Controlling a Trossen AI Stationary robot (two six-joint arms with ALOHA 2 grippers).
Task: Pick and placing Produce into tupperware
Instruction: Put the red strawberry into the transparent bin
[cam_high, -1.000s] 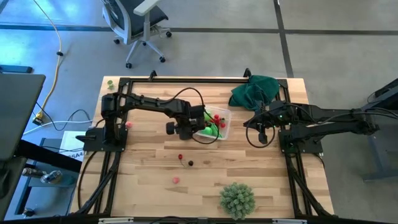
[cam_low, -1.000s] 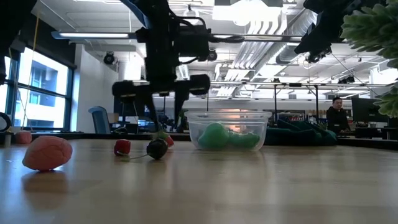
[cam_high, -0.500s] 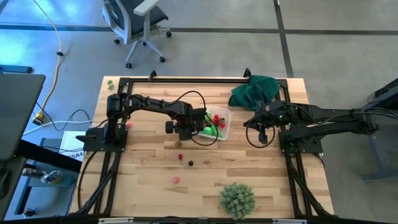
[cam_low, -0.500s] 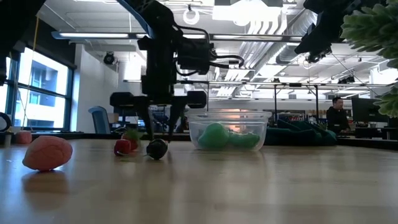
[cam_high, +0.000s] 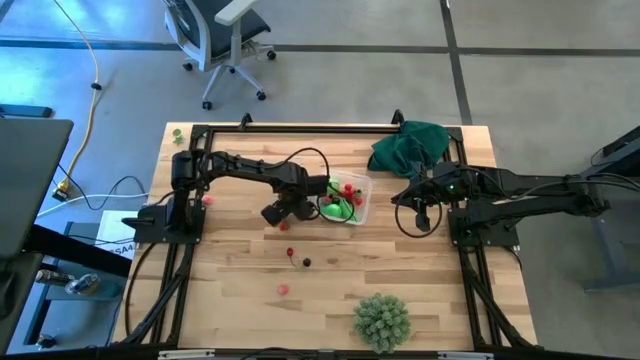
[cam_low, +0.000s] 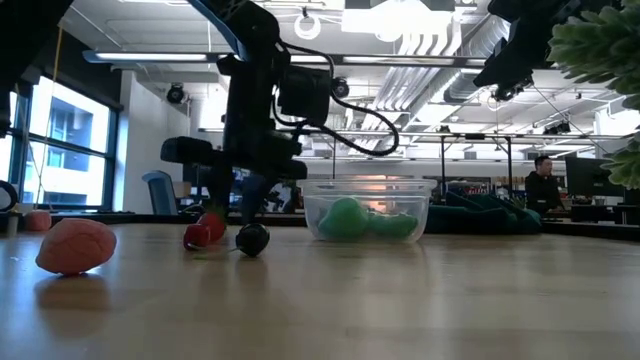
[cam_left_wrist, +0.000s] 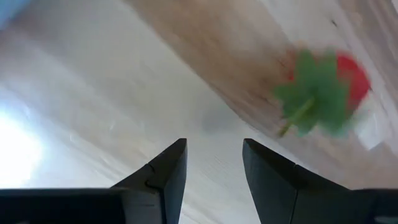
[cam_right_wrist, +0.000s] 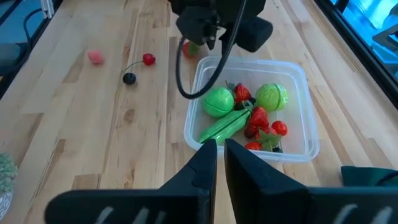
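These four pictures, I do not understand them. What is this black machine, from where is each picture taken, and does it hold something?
It is a robot with two dark arms at a wooden table. One picture looks down from above, one looks level across the table top, and one comes from each arm's wrist.

The left gripper is low over the table beside the clear tupperware, its fingers open and empty; a strawberry lies just ahead of it. The right gripper waits shut at the right side, holding nothing.

The tupperware already holds green and red produce. Loose pieces, a dark green cloth and a spiky green ball lie on the table.
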